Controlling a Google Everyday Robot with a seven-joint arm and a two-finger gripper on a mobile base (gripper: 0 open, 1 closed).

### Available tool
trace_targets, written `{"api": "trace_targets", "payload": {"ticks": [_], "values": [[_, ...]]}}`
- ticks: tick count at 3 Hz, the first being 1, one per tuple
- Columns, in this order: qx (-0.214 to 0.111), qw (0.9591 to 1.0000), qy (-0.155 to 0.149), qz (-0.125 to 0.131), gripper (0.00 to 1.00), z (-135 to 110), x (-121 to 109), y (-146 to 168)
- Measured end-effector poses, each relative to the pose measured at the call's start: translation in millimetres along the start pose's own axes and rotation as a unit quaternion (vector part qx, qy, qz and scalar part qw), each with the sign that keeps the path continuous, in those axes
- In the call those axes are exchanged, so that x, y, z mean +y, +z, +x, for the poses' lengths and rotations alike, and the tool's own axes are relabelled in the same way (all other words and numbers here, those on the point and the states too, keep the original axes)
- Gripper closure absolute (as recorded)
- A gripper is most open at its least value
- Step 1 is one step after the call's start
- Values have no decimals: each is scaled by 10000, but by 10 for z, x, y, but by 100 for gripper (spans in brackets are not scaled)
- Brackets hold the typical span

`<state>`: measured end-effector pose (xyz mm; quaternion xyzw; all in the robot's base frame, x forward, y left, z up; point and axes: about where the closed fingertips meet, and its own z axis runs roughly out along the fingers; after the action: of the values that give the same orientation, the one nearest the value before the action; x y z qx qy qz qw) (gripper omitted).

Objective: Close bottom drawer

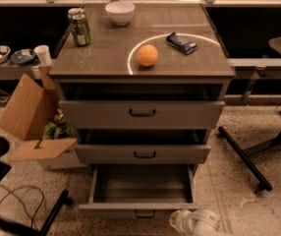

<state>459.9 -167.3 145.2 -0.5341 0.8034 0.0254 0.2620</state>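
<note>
The bottom drawer (139,209) of the grey cabinet (214,68) is pulled out, showing its long plain grey tray (140,183) with nothing in it. Its low front panel has a small dark centre handle (144,214). My gripper (195,222), a white rounded part of the arm, sits at the bottom edge of the camera view. It is just in front of the drawer's front panel, at its right end, and looks close to or against it. The middle drawer (143,154) and the top drawer (141,113) above also stand slightly out.
On the cabinet top are an orange (147,55), a green can (79,27), a white bowl (120,12) and a dark snack bar (182,43). An open cardboard box (30,117) and cables (17,205) lie left. A black table leg (243,159) crosses the floor at right.
</note>
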Motion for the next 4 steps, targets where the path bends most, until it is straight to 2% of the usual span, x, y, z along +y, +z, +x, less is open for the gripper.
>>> {"api": "trace_targets", "payload": {"ticks": [1, 2, 3, 4], "values": [[-230, 9986, -321, 345, 100, -397, -703, -18], [-234, 9986, -328, 352, 100, -403, -696, -26], [-413, 9952, -594, 652, 100, -806, -1358, -31], [-413, 9952, -594, 652, 100, -803, -1349, -35]]}}
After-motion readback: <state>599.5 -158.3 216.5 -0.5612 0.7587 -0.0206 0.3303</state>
